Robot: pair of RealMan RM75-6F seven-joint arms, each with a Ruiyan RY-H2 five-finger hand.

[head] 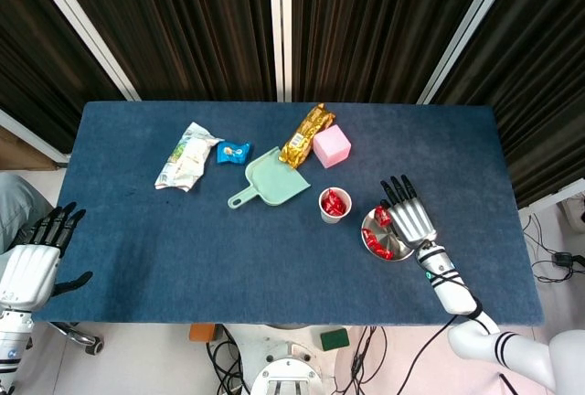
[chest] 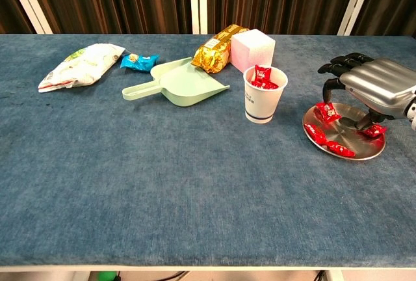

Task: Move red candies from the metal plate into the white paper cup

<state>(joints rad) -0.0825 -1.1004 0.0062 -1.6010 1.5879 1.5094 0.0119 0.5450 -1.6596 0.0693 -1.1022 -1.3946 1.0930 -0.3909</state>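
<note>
light: bright, even overhead | shadows: soft, faint | glare: metal plate [chest: 354, 149] sheen | focus: sharp, no blur

head view overhead, chest view low, frontal

The right hand has a silver-grey ribbed metal back, the left a white one, and both have black fingers. The right hand [head: 410, 219] [chest: 372, 86] joins a white forearm with a black band and a small green mark near the wrist, and a black cable runs beside it. The left hand [head: 29, 265] has a white wrist.
</note>
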